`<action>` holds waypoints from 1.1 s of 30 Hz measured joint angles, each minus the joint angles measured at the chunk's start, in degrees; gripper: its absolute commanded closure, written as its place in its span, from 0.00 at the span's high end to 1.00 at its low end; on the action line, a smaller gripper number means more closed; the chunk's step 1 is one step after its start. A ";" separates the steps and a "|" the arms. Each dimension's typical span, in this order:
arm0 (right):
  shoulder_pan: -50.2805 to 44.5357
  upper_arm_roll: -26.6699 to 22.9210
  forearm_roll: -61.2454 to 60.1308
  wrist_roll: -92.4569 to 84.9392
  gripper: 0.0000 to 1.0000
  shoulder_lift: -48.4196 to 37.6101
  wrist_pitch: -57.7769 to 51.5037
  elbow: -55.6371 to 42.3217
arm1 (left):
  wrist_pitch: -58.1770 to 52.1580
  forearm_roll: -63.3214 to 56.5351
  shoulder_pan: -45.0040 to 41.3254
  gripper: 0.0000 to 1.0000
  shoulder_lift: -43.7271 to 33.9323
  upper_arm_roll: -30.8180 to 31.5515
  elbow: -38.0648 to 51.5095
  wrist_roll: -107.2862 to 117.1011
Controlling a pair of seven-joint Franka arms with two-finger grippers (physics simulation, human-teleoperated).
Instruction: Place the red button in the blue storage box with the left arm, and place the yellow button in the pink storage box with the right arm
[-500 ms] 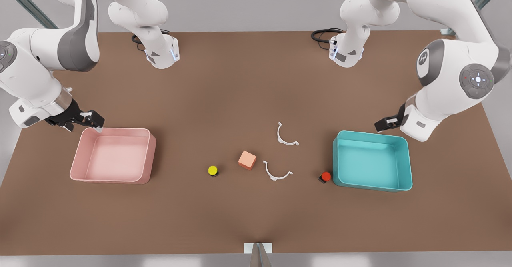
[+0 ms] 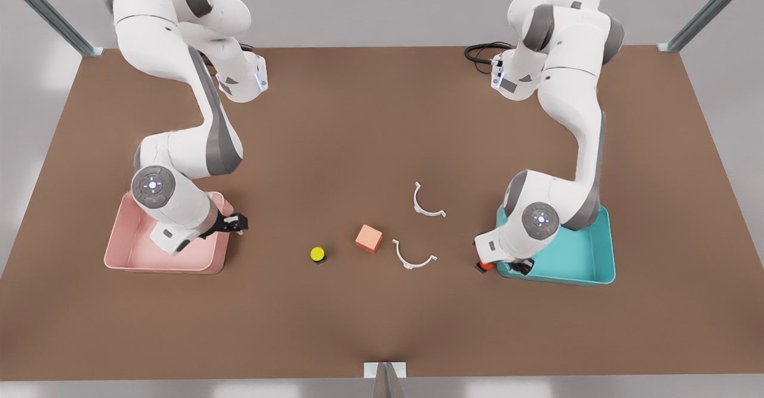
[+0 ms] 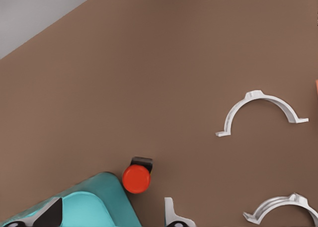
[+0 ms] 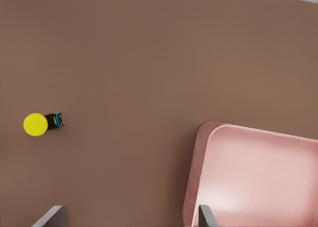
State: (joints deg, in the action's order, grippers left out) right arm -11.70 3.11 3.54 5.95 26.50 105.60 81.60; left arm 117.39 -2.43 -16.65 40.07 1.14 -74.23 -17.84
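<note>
On the front view's left, the pink storage box (image 2: 122, 253) lies partly hidden under a white arm, whose wrist covers its middle and most of its far edge. The right gripper (image 2: 237, 224) pokes out at that box's 3 o'clock side, above the near right corner; in the right wrist view its two fingertips (image 4: 49, 218) are cut off at the frame edge but stand wide apart, holding nothing. One yellow button (image 2: 318, 254) sits on the bare table (image 2: 358, 123), well apart from the pink box, at its 3 o'clock.

Next comes one salmon cube (image 2: 369, 238), just beside the yellow button at its 2 o'clock. Two white half-ring clips follow: the near clip (image 2: 413, 258) and the far clip (image 2: 425, 202).

One red button (image 2: 484, 265) touches the near left corner of the blue storage box (image 2: 588, 255), half hidden beneath the left gripper (image 2: 520, 266). The left arm's wrist covers that box's left part. In the left wrist view the fingertips (image 3: 171, 213) are clipped by the frame, spread wide, empty, straddling the blue corner with the red button between them, slightly ahead.
</note>
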 measured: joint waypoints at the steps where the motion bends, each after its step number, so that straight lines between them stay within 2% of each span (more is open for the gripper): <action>1: -1.28 0.12 0.08 0.72 1.00 2.94 0.99 -1.86 | 1.99 0.15 -0.01 1.00 0.73 0.04 -0.03 -2.45; 4: -3.94 0.18 0.20 3.14 1.00 7.17 3.17 -4.32 | 6.27 0.53 0.03 1.00 2.18 0.09 -1.19 -9.61; 7: -9.48 -0.07 0.48 6.27 1.00 14.72 5.60 -12.11 | 8.81 0.75 0.45 1.00 2.68 0.09 -4.73 -16.23; 10: -12.85 0.67 -0.52 9.51 1.00 19.09 7.99 -14.21 | 10.19 1.28 0.55 1.00 2.84 0.09 -7.74 -21.81; 24: -12.71 0.55 -1.37 19.45 1.00 23.97 20.74 -6.19 | 12.38 5.80 1.24 0.99 7.68 0.09 -7.80 -38.31; 26: -12.66 0.53 -1.37 20.31 1.00 24.48 22.53 -5.51 | 12.48 6.49 1.33 0.69 7.71 0.09 -7.80 -39.76; 28: -12.65 0.55 -1.37 21.10 1.00 24.69 24.00 -5.06 | 12.56 6.86 1.35 0.63 7.66 0.09 -7.80 -41.02; 29: -12.65 0.57 -1.37 21.47 1.00 24.71 24.79 -4.38 | 12.58 6.98 1.35 0.55 7.65 0.09 -7.80 -41.59; 33: -12.40 0.58 -1.34 22.74 1.00 24.46 29.01 0.42 | 12.80 6.91 1.35 0.48 7.63 0.09 -7.80 -43.49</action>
State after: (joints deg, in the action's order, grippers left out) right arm -24.10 3.68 2.20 28.69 50.96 134.60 82.02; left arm 130.18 4.48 -15.30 47.71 1.23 -82.03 -61.33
